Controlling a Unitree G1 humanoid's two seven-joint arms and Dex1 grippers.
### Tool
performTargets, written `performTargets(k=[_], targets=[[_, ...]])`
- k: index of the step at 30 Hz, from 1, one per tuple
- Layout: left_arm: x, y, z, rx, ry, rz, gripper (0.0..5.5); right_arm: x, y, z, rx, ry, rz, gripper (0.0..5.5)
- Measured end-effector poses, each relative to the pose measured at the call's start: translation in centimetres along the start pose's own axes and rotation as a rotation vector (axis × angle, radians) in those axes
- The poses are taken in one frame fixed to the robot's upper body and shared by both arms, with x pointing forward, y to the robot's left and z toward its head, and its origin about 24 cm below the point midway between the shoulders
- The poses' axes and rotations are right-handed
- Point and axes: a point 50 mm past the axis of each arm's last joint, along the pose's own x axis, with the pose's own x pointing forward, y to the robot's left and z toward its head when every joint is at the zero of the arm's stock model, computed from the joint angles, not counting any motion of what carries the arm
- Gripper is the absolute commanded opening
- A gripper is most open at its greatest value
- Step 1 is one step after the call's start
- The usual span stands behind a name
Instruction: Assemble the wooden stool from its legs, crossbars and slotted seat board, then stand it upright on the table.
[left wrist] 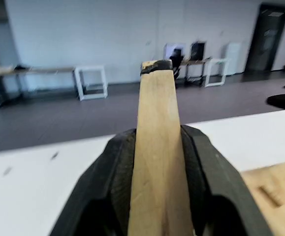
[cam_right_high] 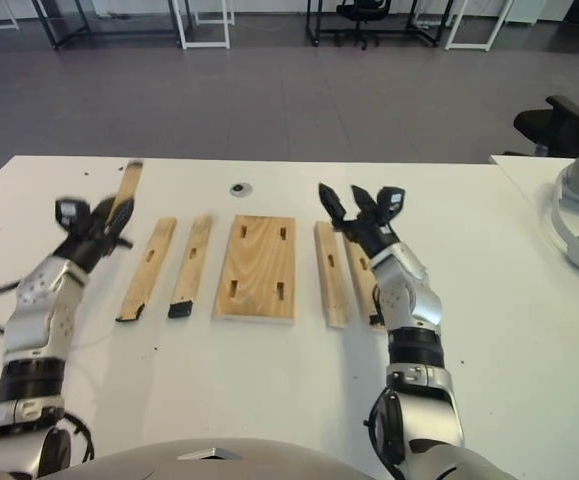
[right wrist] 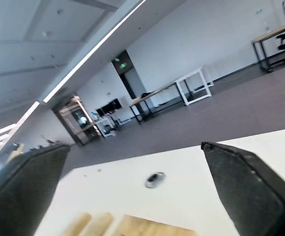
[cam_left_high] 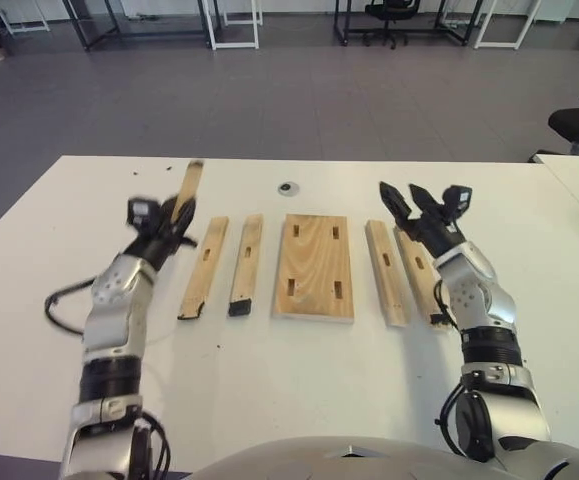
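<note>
The slotted seat board (cam_left_high: 314, 265) lies flat at mid-frame on the table (cam_left_high: 269, 390), with two slats (cam_left_high: 205, 265) to its left and two more (cam_left_high: 385, 272) to its right. One leg (cam_left_high: 188, 188) sticks up at upper left, pinched between the closed fingers of the left gripper (cam_left_high: 174, 230). The right gripper (cam_left_high: 424, 205) hovers spread wide over the right-hand pair. These pieces look light, stiff and dry. I'd grip them across the flat faces near mid-length, so they don't lever.

Matt bare-wood seat board (cam_left_high: 314, 265), smooth table (cam_left_high: 269, 380)
</note>
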Motion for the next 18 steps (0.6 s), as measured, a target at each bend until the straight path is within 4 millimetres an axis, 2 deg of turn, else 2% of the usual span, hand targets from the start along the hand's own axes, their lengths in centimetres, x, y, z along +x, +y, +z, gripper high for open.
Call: performTargets(k=[2,5,11,18], targets=[[2.0,-3.6,0.9,-0.007,-0.065,-0.128,1.28,2.0,2.9,0.0,0.126,-0.015,0.097,4.64],[3.8,-6.7,2.9,0.064,-0.163,-0.253,1.28,4.1,6.9,0.5,0.257,-0.036,0.222,4.14],[4.3,-8.9,2.9,0.147,-0.152,-0.356,1.28,4.5,8.0,0.8,0.288,-0.010,0.236,2.99],[4.2,-8.9,2.6,0.192,-0.132,-0.368,1.28,4.1,8.5,0.9,0.336,0.002,0.274,1.51]])
